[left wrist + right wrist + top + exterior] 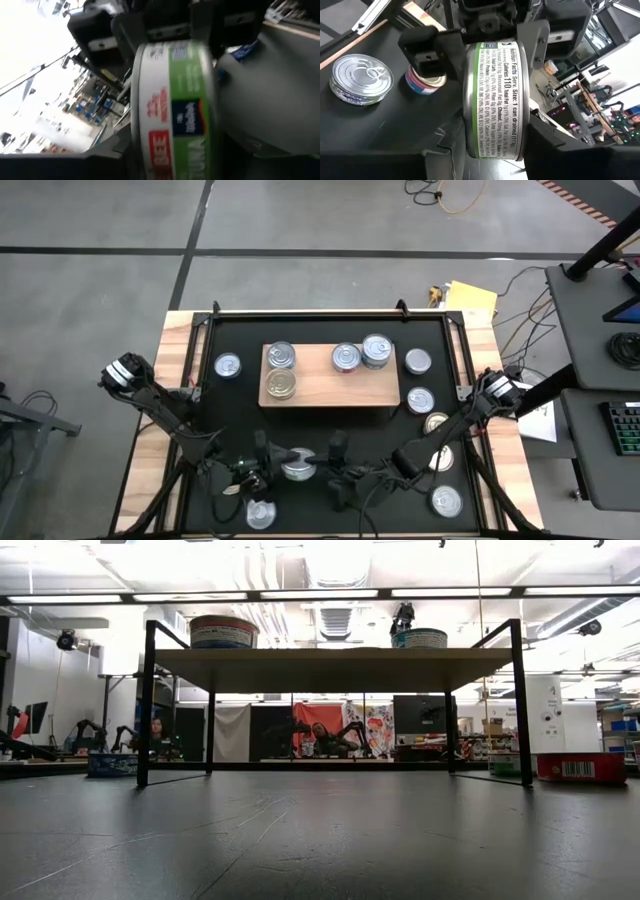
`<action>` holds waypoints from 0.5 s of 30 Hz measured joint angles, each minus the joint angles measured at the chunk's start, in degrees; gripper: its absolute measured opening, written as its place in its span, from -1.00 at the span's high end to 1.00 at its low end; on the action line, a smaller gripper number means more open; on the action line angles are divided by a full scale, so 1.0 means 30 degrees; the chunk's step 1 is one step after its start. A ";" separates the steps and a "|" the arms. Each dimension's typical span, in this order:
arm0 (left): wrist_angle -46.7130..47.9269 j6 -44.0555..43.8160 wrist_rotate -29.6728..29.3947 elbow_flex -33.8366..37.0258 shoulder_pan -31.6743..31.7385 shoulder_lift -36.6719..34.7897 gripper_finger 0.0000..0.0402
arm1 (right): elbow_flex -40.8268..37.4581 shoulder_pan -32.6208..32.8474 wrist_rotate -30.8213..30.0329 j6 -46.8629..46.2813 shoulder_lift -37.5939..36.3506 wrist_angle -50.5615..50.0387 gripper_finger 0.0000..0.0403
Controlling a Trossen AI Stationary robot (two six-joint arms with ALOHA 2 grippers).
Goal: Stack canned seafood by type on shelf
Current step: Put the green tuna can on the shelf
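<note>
On the shelf [320,385], four tins: two at the left end [281,370], one behind the other, and two in the far right part [361,354], side by side, with the near right part of the board bare. On the black mat [330,430] of the counter [175,340], one loose tin [228,365] just left of the shelf, five more in a line down the right side [420,400], one [260,513] by the near edge. In front of the shelf, well apart from it, the held tin [297,464] between both hands. Right hand [322,465] closed on its sides, label toward the right wrist camera. Left hand [275,459] right at the same tin from the other side; cannot tell if gripping or loose. Bare mat between shelf and hands
</note>
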State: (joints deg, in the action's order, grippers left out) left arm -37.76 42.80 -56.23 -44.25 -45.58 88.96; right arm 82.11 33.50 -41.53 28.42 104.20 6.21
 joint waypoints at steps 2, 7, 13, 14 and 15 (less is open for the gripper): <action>-0.0002 -0.0093 -0.0588 0.0000 0.0000 0.0044 0.08 | 0.0000 0.0056 -0.0144 0.0053 -0.0057 -0.0123 0.34; 0.0015 -0.0111 -0.2067 0.0000 0.0000 0.0082 0.01 | 0.0000 0.0143 -0.0488 -0.0198 -0.0586 -0.1157 0.34; 0.0041 -0.0011 -0.3761 0.0000 0.0000 0.0082 -0.01 | 0.0000 0.0421 -0.1315 -0.1109 -0.1658 -0.3326 0.34; 0.0105 0.0053 -0.4193 0.0004 0.0000 0.0082 -0.01 | 0.0000 0.0466 -0.1576 -0.1204 -0.1872 -0.3814 0.34; 0.0202 0.0053 -0.4572 0.0007 0.0000 0.0082 -0.01 | 0.0000 0.0473 -0.1990 -0.1277 -0.1998 -0.4298 0.34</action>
State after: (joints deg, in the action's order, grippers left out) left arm -37.15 42.96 -69.95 -44.23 -45.58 89.21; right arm 82.11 34.91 -47.50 24.59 98.21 -6.69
